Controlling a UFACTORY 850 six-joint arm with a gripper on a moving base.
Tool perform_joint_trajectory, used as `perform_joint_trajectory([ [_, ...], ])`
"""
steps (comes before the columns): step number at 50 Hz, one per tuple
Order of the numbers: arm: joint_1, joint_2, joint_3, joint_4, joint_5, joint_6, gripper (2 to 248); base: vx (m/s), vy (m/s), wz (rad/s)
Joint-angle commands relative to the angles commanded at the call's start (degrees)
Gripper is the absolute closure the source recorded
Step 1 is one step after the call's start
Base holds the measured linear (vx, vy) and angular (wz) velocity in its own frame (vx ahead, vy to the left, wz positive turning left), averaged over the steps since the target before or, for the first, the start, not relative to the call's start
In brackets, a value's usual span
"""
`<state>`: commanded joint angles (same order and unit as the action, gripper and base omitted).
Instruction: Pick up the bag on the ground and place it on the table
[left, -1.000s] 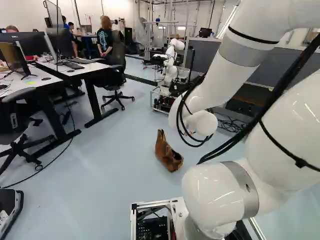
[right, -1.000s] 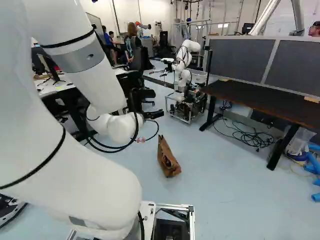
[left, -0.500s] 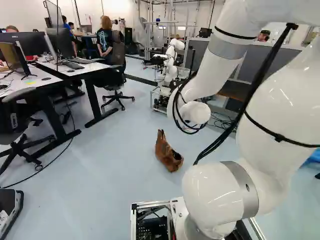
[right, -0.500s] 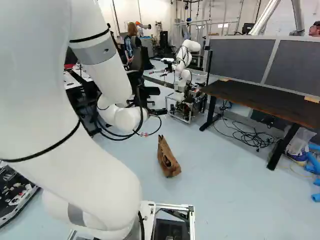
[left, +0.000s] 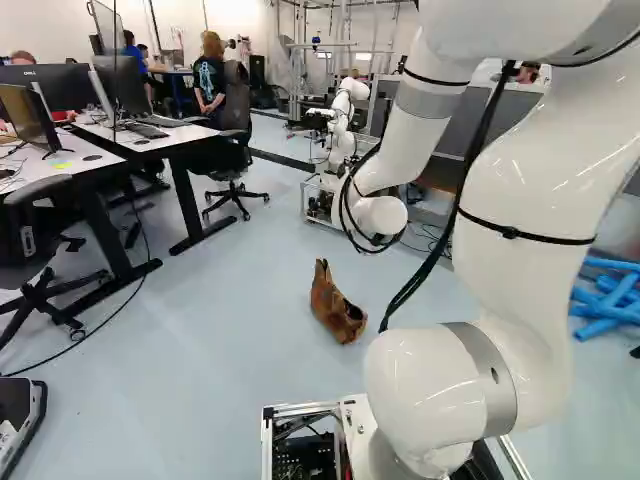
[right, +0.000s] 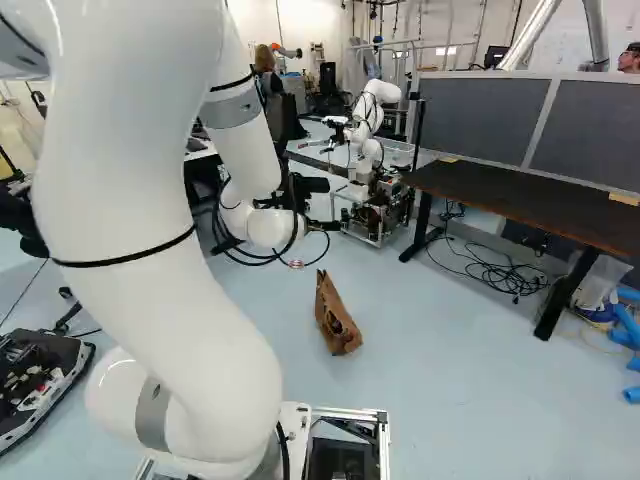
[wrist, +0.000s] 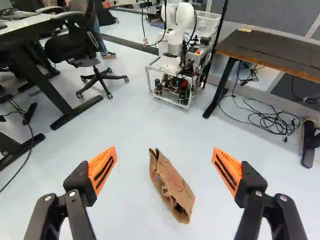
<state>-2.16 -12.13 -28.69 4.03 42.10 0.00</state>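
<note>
Now, our arm (left: 530, 200) has reached farther ahead over the last second, its lower links rearing more upright while the wrist end has gone out toward the bag's side of the room; the base (right: 382, 435) has not moved, and the brown paper bag (wrist: 172, 187) sits where it did on the pale floor (left: 230, 300). For the task, we take this as the approach, with the lift and the carry all to come; the gripper (wrist: 164, 150) is wide open and holds nothing, the bag lying ahead of and between its orange pads (wrist: 102, 170), apart from both. Only the wrist view gives us that spread; in the base views we cannot make out how the fingers stand. The right base view lays out the dark-topped table (right: 520, 205), probably our goal, whereas our own arm covers most of it in the left base view; that view, in turn, shows the white desks (left: 150, 140) more fully. The wrist view also shows the bag's creased, gaping opening; we judge that we should come down, line up across its narrow width and close gently, since thin paper could crumple, slip or spill whatever is inside.
</note>
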Motion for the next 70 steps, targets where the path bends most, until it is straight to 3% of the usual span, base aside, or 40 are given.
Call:
perform_joint_trajectory([
  [70,-0.4,-28.1,-25.7,1.0,-19.9,0.0,3,0.0,0.0,0.0],
])
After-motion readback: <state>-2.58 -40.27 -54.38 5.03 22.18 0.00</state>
